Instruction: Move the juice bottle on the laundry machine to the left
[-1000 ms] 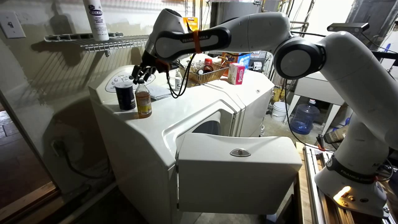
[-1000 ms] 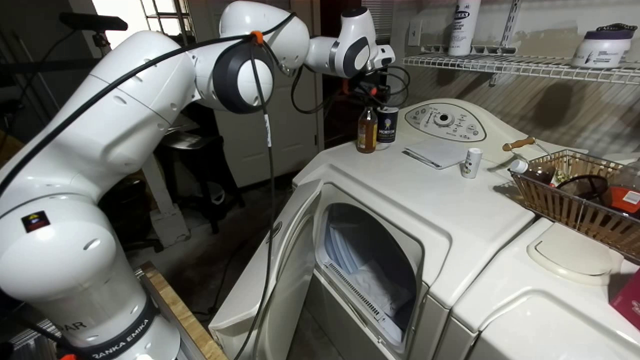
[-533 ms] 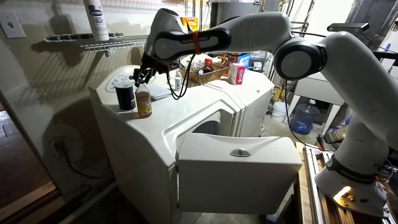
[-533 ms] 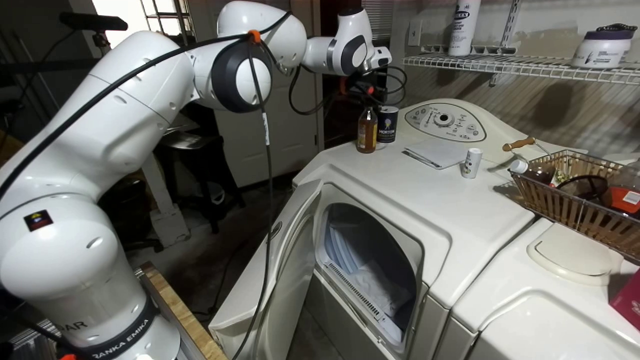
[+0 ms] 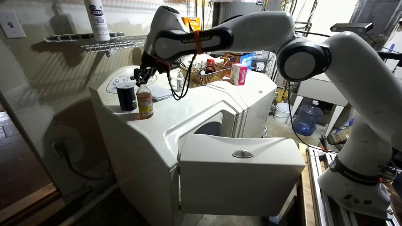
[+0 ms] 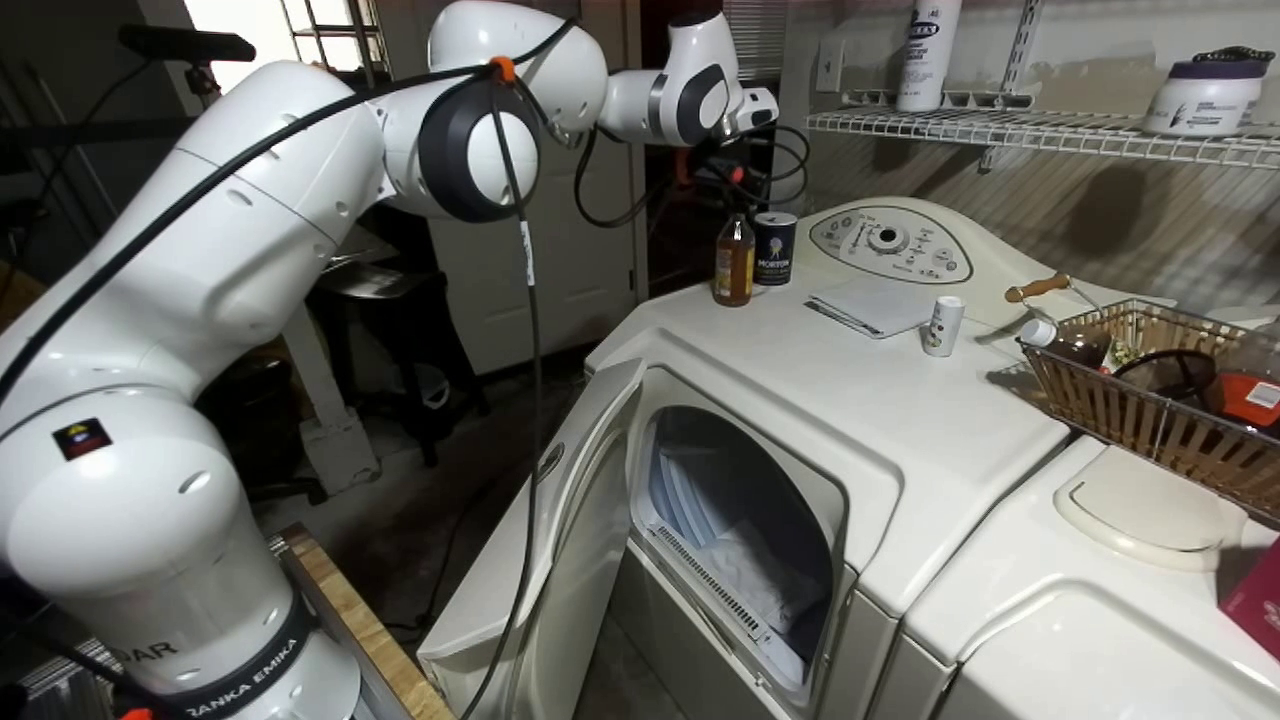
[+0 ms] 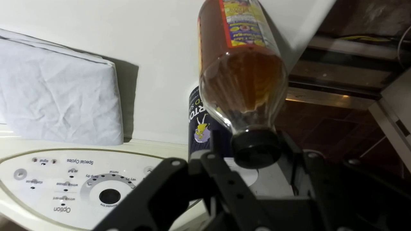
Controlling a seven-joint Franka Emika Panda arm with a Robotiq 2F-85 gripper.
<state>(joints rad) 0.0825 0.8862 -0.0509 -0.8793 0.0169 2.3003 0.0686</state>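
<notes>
Juice bottle [image 7: 242,80] upright on top of the laundry machine [image 6: 780,345], near the left end as you face the front, close to the edge. Gripper [image 7: 252,139] over it, jaws parted astride the black cap [image 7: 256,150]; reads as a slim gap on one side, contact on the other can't be confirmed. No grip I'd swear to. Cap makes sense as grab point: narrow, jaws straddle it above the bulge. Bottle already sits at that end, so grab or let-go, can't tell. Main obstacle: salt canister [image 5: 126,98] just beside it, touching or not unclear; crowds one jaw, could get knocked. Edge limits leftward travel. Folded cloth [image 7: 61,93] and small white cylinder [image 6: 943,326] off to one side, slatted basket [image 6: 1120,410] well apart. Door [image 5: 241,183] stands wide, lower down; shouldn't interfere.
</notes>
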